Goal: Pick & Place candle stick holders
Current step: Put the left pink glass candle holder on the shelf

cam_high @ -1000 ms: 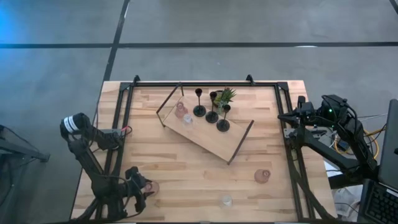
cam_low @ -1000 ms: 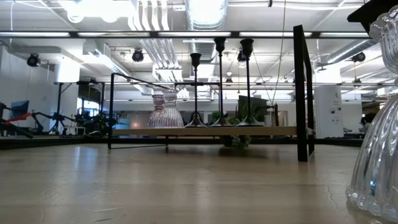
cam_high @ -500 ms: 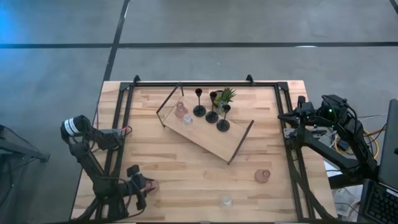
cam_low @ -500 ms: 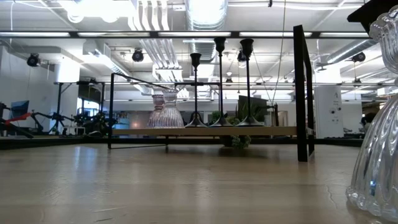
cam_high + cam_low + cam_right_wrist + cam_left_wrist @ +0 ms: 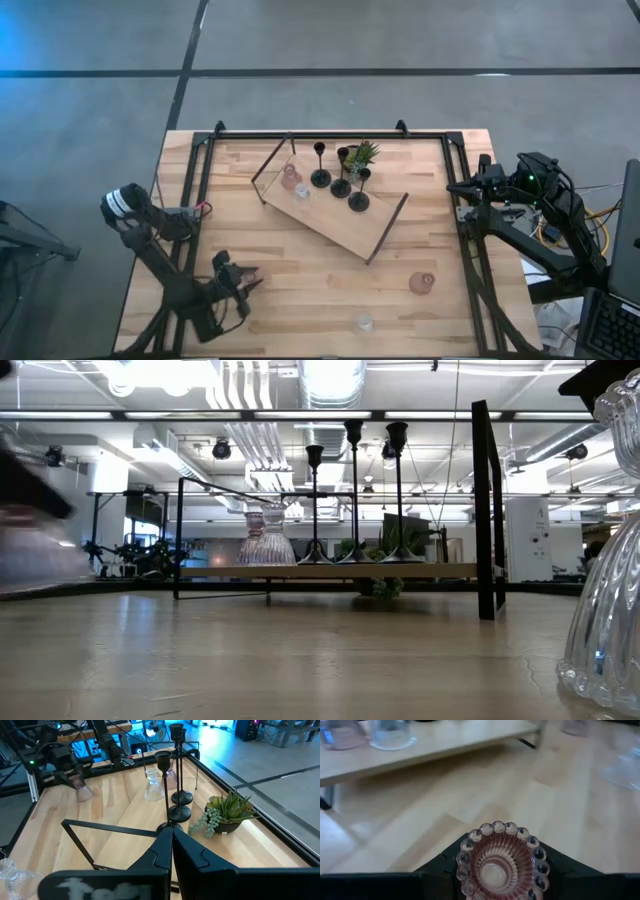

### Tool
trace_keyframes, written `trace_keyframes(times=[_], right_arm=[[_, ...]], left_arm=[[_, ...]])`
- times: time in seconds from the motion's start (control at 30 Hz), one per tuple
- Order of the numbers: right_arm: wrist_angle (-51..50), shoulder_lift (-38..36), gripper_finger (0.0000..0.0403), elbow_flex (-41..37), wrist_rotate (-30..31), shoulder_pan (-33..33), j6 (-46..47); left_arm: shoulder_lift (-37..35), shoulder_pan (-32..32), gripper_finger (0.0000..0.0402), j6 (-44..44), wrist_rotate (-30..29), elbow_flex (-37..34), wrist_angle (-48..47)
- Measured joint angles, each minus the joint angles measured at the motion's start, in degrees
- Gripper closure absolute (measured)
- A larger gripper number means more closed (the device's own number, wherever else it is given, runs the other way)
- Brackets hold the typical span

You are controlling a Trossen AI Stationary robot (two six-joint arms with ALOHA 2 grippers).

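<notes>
Three slim black candle stick holders stand upright on the wooden board, next to a pink cup and a clear cup. Another pink cup and a clear cup stand on the table near its front edge. My left gripper, at the table's near left, is shut on a pink ribbed glass cup. My right gripper hangs shut and empty over the table's right edge. My left gripper pinches the pink cup between its two fingers, one on each side of the ribbed wall. The fingers slant down toward the table's middle. The cup's scalloped rim faces the wrist camera. The cup shows blurred, clear of the table top.
The board has dark metal handles at both ends and lies slantwise across the table's far middle. A small green potted plant sits on the table behind the black holders. A black frame rail runs along the table's left and right sides.
My left gripper has swung a little way toward the table's far edge, turning as it went, and has carried the pink cup along. The cup has come into the low view at its left, blurred and off the table top.
</notes>
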Motion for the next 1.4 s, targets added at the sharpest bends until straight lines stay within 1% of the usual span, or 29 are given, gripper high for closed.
trace_keyframes(times=[0.07,0.17,0.37,0.47,0.57,0.73,0.83,1.03,1.4], right_arm=[[0.0,0.0,0.0394,0.0,0.0,0.0,0.0],[0.0,0.0,0.0394,0.0,0.0,0.0,0.0],[0.0,0.0,0.0394,0.0,0.0,0.0,0.0],[0.0,0.0,0.0394,0.0,0.0,0.0,0.0],[0.0,0.0,0.0394,0.0,0.0,0.0,0.0],[0.0,0.0,0.0394,0.0,0.0,0.0,0.0],[0.0,0.0,0.0394,0.0,0.0,0.0,0.0],[0.0,0.0,0.0394,0.0,0.0,0.0,0.0],[0.0,0.0,0.0394,0.0,0.0,0.0,0.0]], left_arm=[[-0.3,4.0,0.0248,0.7,0.7,0.3,0.0],[-1.2,10.7,0.0248,4.1,2.3,1.8,0.7],[-2.2,23.0,0.0248,21.7,3.8,7.0,3.6],[-2.3,27.8,0.0248,28.1,4.4,9.3,6.4],[-2.3,32.0,0.0248,34.1,7.1,10.5,11.0],[-2.3,37.5,0.0248,42.4,12.7,11.3,18.6],[-2.3,40.3,0.0248,45.8,16.1,11.2,22.3],[-2.3,45.2,0.0248,48.6,22.4,11.2,23.8],[-2.0,49.8,0.0248,54.6,27.1,11.0,27.1]])
